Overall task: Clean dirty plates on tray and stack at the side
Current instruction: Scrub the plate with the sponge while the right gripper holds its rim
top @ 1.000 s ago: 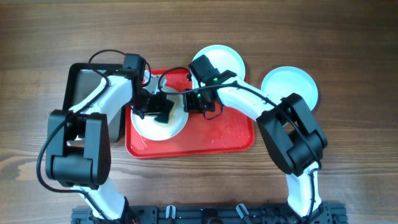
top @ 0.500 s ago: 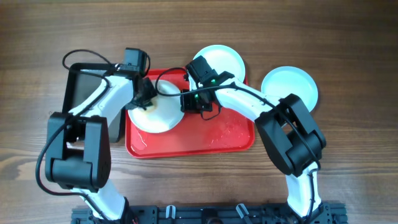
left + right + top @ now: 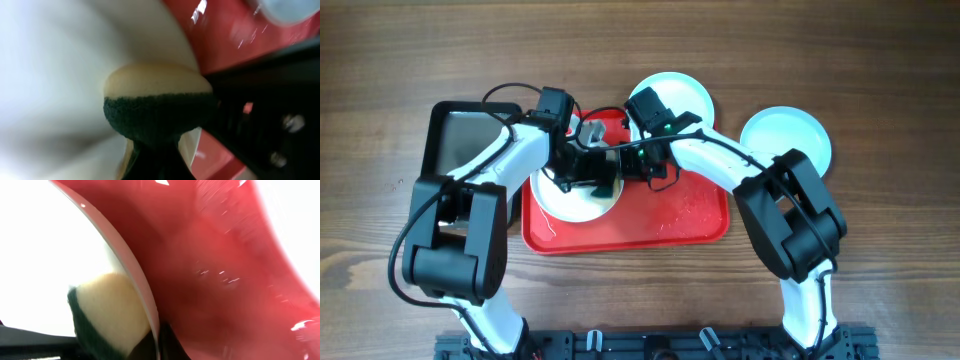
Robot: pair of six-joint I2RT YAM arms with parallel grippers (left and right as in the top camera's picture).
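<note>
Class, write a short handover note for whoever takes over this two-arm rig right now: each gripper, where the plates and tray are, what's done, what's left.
Left gripper: shut on the sponge, pressing it on the plate on the tray.
Right gripper: appears shut on that plate's rim, steadying it.
Tray: mid-table. Second plate lies at its far edge, third plate on the table to its right, the two apart.
Done: nothing stacked; whether those two are clean cannot be told.
Left: finish wiping, then stack all three at the side.
</note>
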